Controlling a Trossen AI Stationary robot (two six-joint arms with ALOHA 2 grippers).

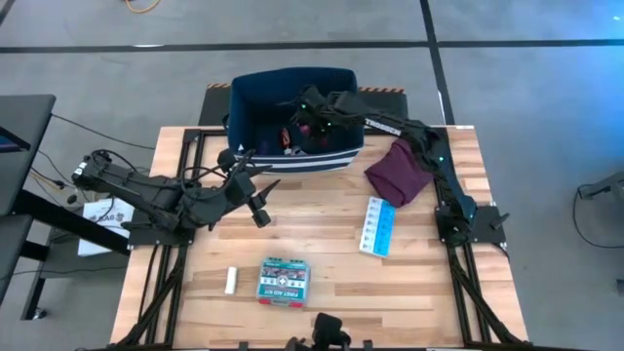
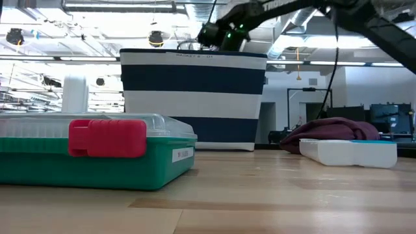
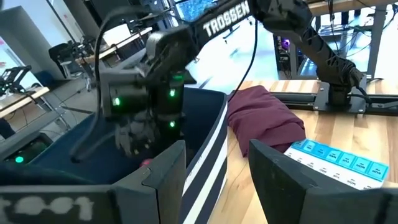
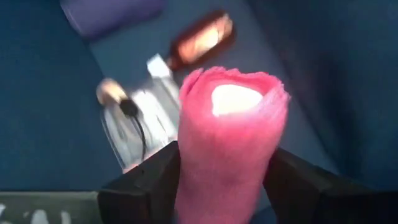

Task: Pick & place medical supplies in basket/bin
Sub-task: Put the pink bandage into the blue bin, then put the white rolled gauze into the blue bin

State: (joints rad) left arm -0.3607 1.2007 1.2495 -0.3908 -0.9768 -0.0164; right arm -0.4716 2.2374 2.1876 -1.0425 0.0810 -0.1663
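Note:
My right gripper [image 4: 225,168] reaches down into the dark navy bin [image 1: 292,117], shut on a pink oblong [image 4: 227,124]. On the bin's floor below lie a brown bottle [image 4: 202,37] and a clear item [image 4: 130,124]. My left gripper [image 1: 261,203] hangs open, holding nothing, above the table by the bin's near left corner. On the table lie the teal first-aid box [image 1: 284,281], a white stick [image 1: 231,281] and the light-blue pill strip [image 1: 378,226]. My right gripper holds the pink oblong between its two fingers, one on each of its long sides [image 4: 186,155]. The fingers slant down from above into the bin and lie along the oblong. Its free end [image 4: 233,93] sticks out past the fingertips, clear of the bin's floor.
A maroon cloth [image 1: 398,172] lies bunched on the table right of the bin, beside the pill strip. The right arm stretches over the cloth and the bin's right rim [image 1: 356,97]. Bare wood lies between the first-aid box and the bin.

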